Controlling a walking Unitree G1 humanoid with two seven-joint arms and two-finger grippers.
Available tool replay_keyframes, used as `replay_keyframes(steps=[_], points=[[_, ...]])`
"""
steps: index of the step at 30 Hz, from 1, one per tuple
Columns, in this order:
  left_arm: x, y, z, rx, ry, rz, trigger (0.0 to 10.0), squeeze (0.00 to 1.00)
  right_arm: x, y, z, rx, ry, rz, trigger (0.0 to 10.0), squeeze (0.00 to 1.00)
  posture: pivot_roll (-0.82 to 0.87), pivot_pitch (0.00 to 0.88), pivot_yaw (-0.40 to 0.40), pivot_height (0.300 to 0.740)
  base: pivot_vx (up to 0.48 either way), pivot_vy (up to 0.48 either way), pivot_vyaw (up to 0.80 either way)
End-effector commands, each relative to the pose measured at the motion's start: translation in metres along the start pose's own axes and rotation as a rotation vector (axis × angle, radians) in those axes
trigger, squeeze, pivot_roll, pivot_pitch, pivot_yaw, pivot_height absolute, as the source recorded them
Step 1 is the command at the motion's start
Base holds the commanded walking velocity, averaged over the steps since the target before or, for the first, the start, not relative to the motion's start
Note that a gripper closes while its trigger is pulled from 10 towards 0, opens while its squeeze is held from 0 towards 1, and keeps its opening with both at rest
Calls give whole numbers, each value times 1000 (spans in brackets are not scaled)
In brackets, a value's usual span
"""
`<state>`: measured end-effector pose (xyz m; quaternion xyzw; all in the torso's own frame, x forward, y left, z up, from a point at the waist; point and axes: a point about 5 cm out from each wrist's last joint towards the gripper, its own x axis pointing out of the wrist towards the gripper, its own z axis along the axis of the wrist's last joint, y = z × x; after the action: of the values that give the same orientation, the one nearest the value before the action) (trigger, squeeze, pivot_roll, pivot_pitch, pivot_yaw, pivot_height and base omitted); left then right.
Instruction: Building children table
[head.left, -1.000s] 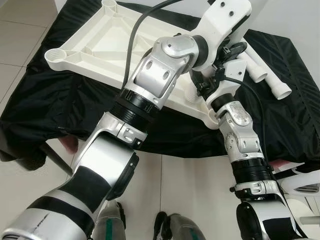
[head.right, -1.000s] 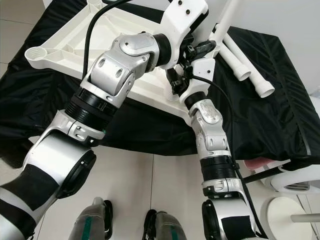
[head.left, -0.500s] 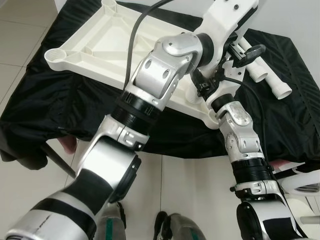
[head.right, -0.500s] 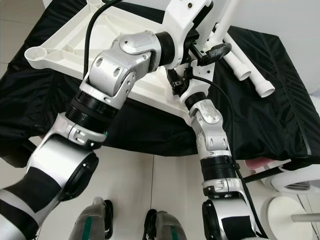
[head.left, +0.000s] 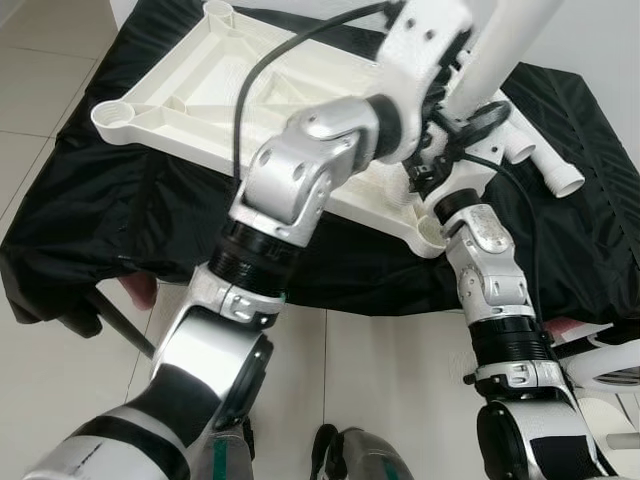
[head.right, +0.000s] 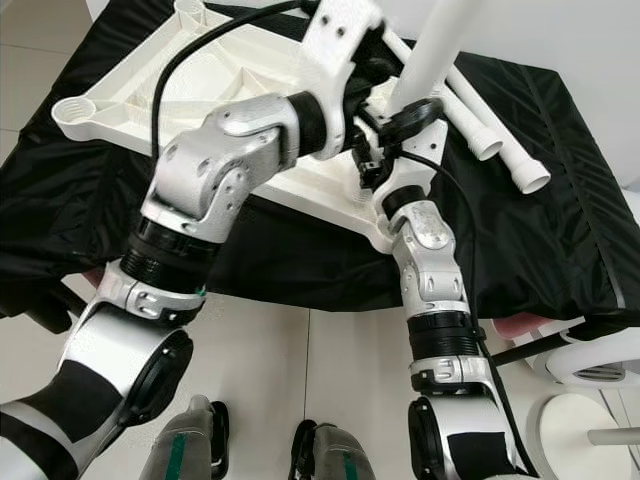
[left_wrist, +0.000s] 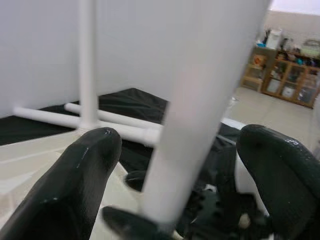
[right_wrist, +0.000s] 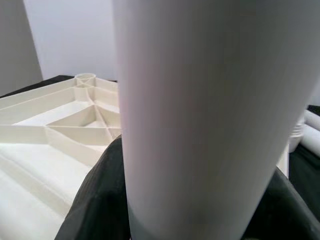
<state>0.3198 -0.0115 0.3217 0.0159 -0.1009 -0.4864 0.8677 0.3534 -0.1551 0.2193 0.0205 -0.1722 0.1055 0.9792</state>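
- White table leg (head.right: 437, 50) stands upright over the inverted tabletop (head.left: 200, 85) at its 4 o'clock corner socket (head.left: 432, 232).
- Right gripper (head.right: 405, 115) clamps the leg; left gripper (left_wrist: 170, 165) brackets it, fingers apart.
- Leg-fitting step; next, I judge, press straight down.

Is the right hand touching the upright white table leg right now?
Touching. The right wrist view shows the table leg pressed between the right hand's black fingers, no gap either side.
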Motion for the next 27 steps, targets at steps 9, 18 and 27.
replay_keyframes(steps=[9, 18, 27], points=[[-29, 17, -10, -98, -47, 215, 10000, 0, -1, -16, 3, -41, -9, -39, 10000, 0, 116, 71, -104, 740, 0, 0, 0], [-65, 28, -71, -56, 115, 399, 10000, 0, -7, -21, 4, -64, -3, -42, 10000, 0, 108, 81, -119, 740, 0, 0, 0], [-73, 18, -92, -15, 209, 402, 10000, 0, -9, -24, 4, -61, 2, -48, 10000, 0, 96, 85, -108, 740, 0, 0, 0]])
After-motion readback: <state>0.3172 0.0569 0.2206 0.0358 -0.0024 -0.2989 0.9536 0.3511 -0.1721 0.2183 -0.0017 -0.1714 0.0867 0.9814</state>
